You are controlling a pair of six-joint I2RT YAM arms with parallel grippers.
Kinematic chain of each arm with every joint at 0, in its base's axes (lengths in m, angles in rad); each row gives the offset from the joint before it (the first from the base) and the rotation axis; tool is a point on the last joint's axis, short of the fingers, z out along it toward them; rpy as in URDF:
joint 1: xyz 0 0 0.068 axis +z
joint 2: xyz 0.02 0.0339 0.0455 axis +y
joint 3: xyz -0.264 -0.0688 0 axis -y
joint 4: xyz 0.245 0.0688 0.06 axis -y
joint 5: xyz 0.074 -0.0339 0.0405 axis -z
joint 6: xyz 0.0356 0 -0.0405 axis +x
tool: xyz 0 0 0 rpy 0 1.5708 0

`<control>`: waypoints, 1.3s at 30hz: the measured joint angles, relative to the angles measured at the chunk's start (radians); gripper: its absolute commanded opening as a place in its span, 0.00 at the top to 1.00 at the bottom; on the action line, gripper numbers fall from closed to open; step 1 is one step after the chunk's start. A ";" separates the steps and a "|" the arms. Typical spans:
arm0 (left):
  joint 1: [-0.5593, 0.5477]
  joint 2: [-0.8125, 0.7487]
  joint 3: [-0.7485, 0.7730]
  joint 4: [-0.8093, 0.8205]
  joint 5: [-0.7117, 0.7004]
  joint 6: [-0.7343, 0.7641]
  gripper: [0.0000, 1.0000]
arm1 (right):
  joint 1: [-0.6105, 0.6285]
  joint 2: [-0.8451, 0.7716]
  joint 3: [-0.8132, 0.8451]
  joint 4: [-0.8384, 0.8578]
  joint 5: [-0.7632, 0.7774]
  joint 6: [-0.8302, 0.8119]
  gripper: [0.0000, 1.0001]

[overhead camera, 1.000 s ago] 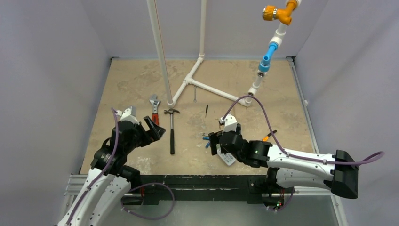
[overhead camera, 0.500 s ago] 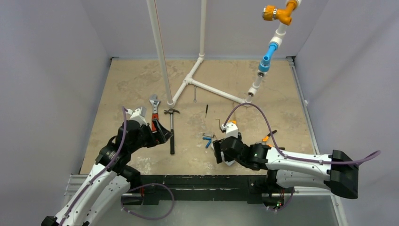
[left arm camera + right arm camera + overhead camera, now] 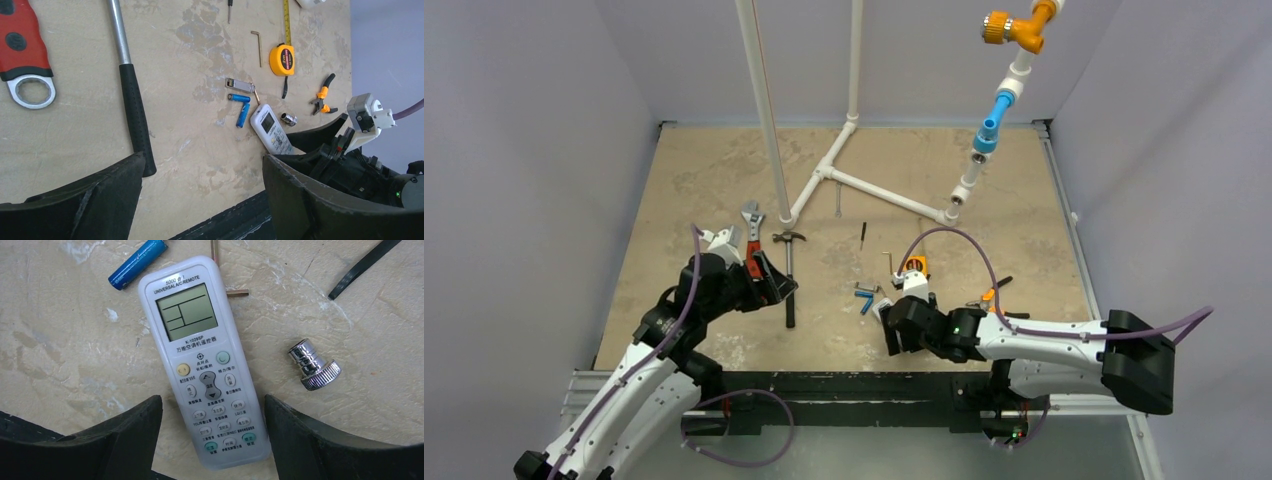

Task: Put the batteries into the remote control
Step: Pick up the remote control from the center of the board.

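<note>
The white remote control (image 3: pixel 206 365) lies face up on the table, its screen towards the far side. My right gripper (image 3: pixel 212 405) is open just above it, one finger on each side of its button end, not touching. In the top view the right gripper (image 3: pixel 890 326) hides most of the remote. Two blue batteries (image 3: pixel 239 98) (image 3: pixel 243 115) lie just left of the remote's (image 3: pixel 270 128) screen end; one shows in the right wrist view (image 3: pixel 137 263). My left gripper (image 3: pixel 204 157) is open and empty, above the hammer's handle (image 3: pixel 790 290) in the top view (image 3: pixel 774 283).
A small silver metal module lies beyond the batteries. A stubby silver cylinder (image 3: pixel 314 364) sits right of the remote. A yellow tape measure (image 3: pixel 281 59), orange pliers (image 3: pixel 322 96), a hex key (image 3: pixel 258 47) and a red-handled wrench (image 3: pixel 22 50) lie around. White pipes (image 3: pixel 864 185) stand at the back.
My left gripper has moved right, over the hammer's handle. My right gripper has swung and pulled a little towards the near edge, over the remote.
</note>
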 measured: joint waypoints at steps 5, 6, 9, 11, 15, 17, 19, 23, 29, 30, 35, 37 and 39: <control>0.000 0.021 -0.017 0.025 0.026 -0.007 0.16 | 0.000 0.003 -0.004 0.013 0.005 0.014 0.38; -0.001 0.026 -0.017 0.027 0.032 -0.008 0.16 | 0.000 0.003 -0.005 0.015 0.005 0.016 0.40; -0.001 0.036 -0.017 0.047 0.043 -0.008 0.16 | 0.000 0.009 -0.006 0.024 0.009 0.019 0.42; -0.001 0.038 -0.017 0.055 0.049 -0.008 0.16 | 0.000 0.018 -0.005 0.034 0.011 0.018 0.41; -0.001 0.042 -0.017 0.066 0.064 -0.008 0.16 | 0.000 0.045 0.010 0.044 0.010 0.018 0.40; -0.001 0.045 -0.017 0.072 0.069 -0.008 0.16 | 0.000 0.061 0.021 0.047 0.009 0.019 0.39; -0.001 0.049 -0.017 0.077 0.074 -0.008 0.16 | 0.001 0.075 0.030 0.046 0.008 0.019 0.41; -0.001 0.058 -0.018 0.084 0.085 -0.008 0.16 | 0.006 0.084 0.037 0.042 0.009 0.027 0.42; -0.001 0.061 -0.030 0.100 0.097 -0.009 0.16 | 0.034 0.080 0.038 0.032 0.011 0.059 0.40; -0.001 0.063 -0.030 0.102 0.099 -0.009 0.16 | 0.042 0.080 0.039 0.028 0.013 0.064 0.40; -0.001 0.082 -0.031 0.116 0.113 -0.010 0.16 | 0.082 0.111 0.063 -0.006 0.027 0.089 0.46; -0.001 0.090 -0.031 0.122 0.116 -0.010 0.16 | 0.096 0.138 0.080 -0.023 0.046 0.093 0.49; -0.001 0.097 -0.032 0.124 0.118 -0.010 0.16 | 0.108 0.164 0.097 -0.039 0.066 0.103 0.54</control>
